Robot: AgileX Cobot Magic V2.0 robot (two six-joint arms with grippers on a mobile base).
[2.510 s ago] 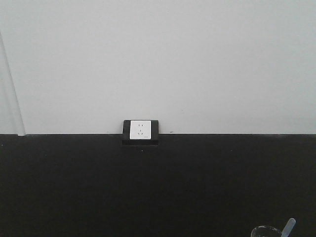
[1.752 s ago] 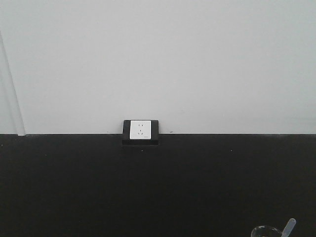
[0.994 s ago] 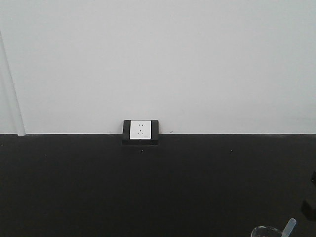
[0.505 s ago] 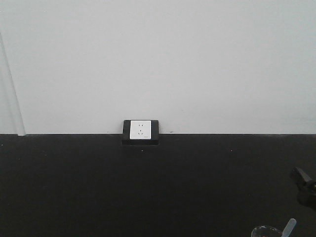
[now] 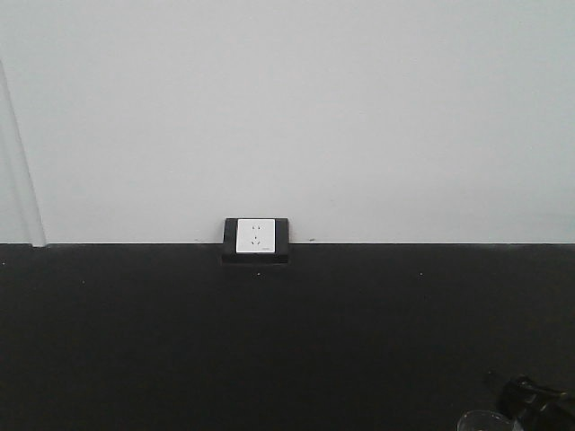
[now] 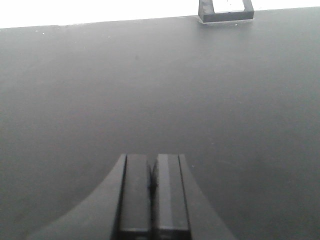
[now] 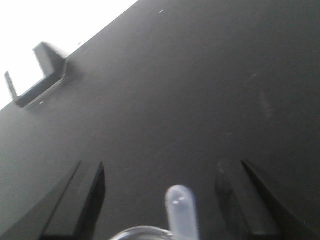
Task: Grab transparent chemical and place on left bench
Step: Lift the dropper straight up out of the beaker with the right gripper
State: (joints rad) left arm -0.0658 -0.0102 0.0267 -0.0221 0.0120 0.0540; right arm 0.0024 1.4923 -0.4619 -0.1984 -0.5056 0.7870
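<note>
Black bench [image 7: 200, 75], beaker [image 7: 142, 231] within right tool [image 7: 160, 170]

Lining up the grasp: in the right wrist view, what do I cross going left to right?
Socket box → gripper finger → dropper bulb → other gripper finger. The glass rim overlaps the dropper, so it is left out.

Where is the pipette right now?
Right wrist view, bottom centre: the pipette sticks up from the beaker, flanked by the open right hand. In the front view that hand hides it, bottom right.
</note>
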